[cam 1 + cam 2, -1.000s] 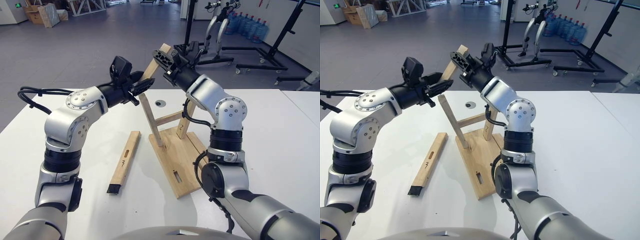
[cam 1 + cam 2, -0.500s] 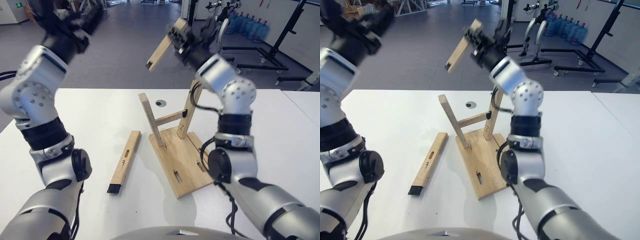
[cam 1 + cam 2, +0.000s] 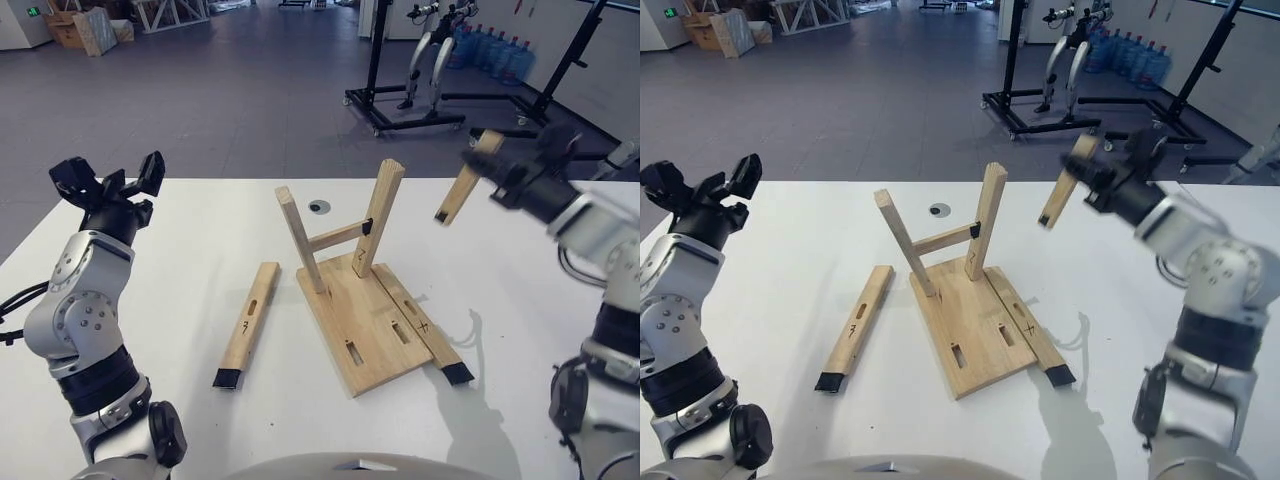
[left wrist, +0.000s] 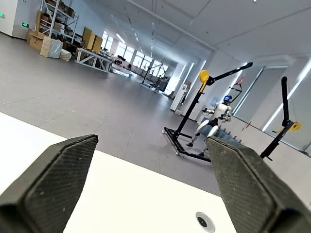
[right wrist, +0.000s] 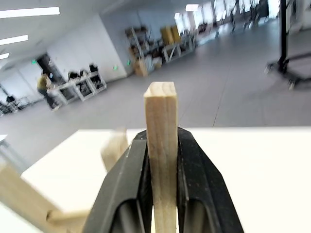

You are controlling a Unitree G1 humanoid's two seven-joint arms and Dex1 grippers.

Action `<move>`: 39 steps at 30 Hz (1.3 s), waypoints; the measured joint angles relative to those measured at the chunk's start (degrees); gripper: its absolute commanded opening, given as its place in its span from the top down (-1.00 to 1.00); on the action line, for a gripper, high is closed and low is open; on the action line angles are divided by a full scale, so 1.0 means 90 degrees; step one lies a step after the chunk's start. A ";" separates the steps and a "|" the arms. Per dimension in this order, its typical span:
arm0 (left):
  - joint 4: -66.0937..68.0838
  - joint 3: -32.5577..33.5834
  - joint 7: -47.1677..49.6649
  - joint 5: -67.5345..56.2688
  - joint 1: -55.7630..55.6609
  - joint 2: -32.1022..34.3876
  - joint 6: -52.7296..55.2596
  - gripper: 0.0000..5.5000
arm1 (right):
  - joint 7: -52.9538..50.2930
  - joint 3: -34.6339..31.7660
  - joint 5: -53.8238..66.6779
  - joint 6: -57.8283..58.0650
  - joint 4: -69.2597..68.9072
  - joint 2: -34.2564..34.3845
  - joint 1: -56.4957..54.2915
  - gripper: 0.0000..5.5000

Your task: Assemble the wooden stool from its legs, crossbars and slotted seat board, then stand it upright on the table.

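The slotted seat board lies flat at the table's middle. Two legs stand up from it, joined by a crossbar. One loose leg lies left of the board, and another rests along its right edge. My right gripper is raised to the right of the stool, shut on a further wooden crossbar that slants down toward the table; the wrist view has the crossbar clamped between both fingers. My left gripper is held up over the table's far left, open and empty, fingers spread wide.
A round grommet hole sits in the white table behind the stool. Black wheeled stands are on the floor beyond the far edge. Bare table lies at front left and to the right.
My left arm swung from beside the stool out to the far left, gripper open. My right arm carried the held crossbar from above the stool over to the right.
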 measured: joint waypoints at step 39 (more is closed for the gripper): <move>0.1329 -0.1053 -0.0625 0.0613 -0.0385 0.0046 -0.0931 -0.48 | 0.0938 0.0895 -0.1420 -0.2117 -0.0451 0.1052 0.2485 0.86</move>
